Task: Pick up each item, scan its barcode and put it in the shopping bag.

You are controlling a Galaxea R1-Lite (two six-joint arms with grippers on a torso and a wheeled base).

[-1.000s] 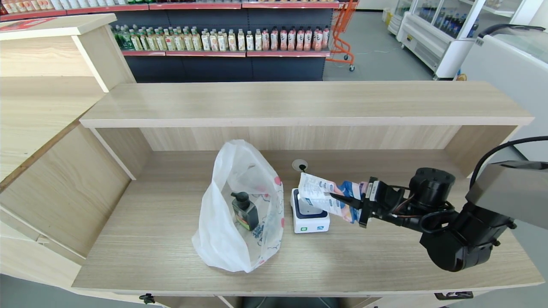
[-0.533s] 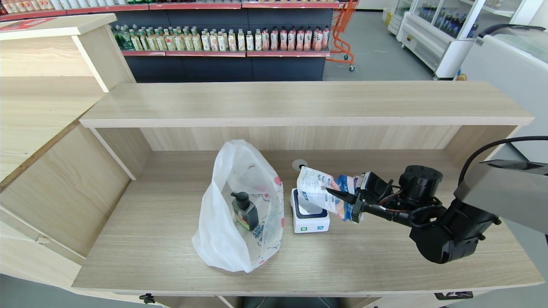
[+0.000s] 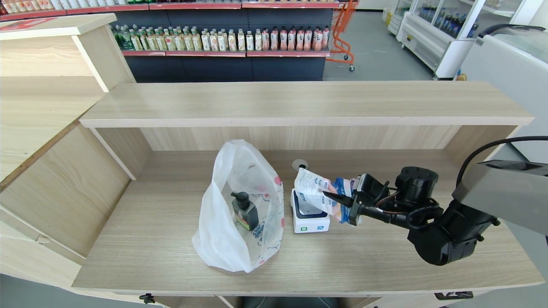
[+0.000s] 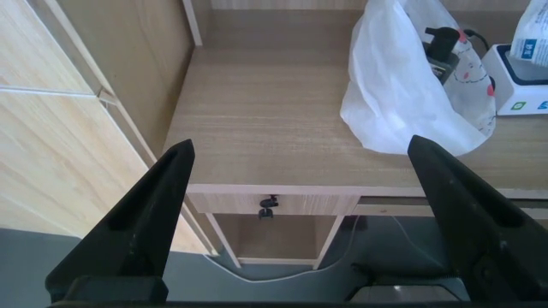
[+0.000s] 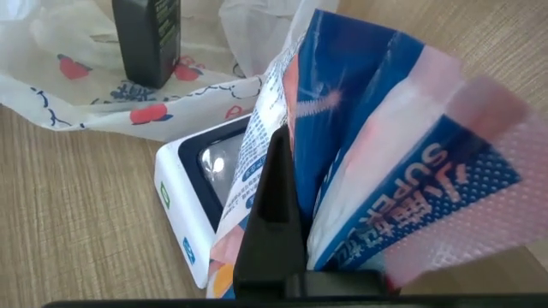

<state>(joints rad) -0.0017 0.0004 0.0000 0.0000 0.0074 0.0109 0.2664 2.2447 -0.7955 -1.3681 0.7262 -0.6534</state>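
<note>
My right gripper (image 3: 339, 199) is shut on a blue, white and pink snack packet (image 3: 317, 193), holding it just above the white barcode scanner (image 3: 310, 220) on the counter. The right wrist view has the packet (image 5: 385, 162) close up, one dark finger (image 5: 276, 205) across it and the scanner (image 5: 199, 201) below. Left of the scanner stands the white plastic shopping bag (image 3: 222, 231), open, with a dark pump bottle (image 3: 244, 210) inside. My left gripper (image 4: 304, 222) is open, hanging off the counter's front left edge, with the bag (image 4: 402, 94) ahead of it.
The wooden counter (image 3: 368, 261) has a raised back wall and upper shelf (image 3: 299, 102), and a side panel on the left. A round cable hole (image 3: 299, 164) sits behind the scanner. Bare counter lies left of the bag and in front of the scanner.
My right gripper has carried the packet a little to the left and lowered it closer over the scanner. The bag, bottle and scanner have stayed put.
</note>
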